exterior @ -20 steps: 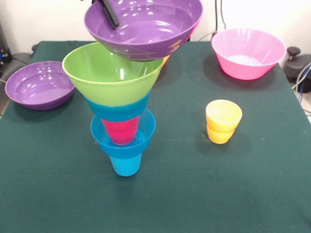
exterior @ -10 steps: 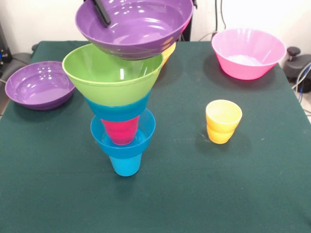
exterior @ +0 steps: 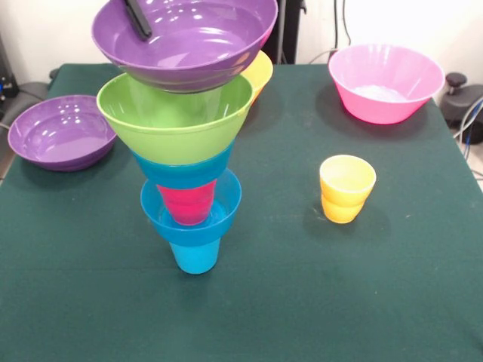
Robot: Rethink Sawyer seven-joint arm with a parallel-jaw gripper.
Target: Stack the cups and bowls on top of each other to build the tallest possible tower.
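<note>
Leftward since a second ago, the wide shallow purple plastic bowl (exterior: 185, 41) now hangs over the tower (exterior: 185, 166), its rim clamped by the pincer (exterior: 138, 19). Directly beneath sits the lime green plastic bowl (exterior: 173, 121), nearly centred.

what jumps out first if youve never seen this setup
The tower left of centre: blue cup, blue bowl, red cup, blue bowl, lime green bowl. Right above it hangs a purple bowl, the tool on its rim. A pink bowl sits far right, a yellow cup nearer.
</note>
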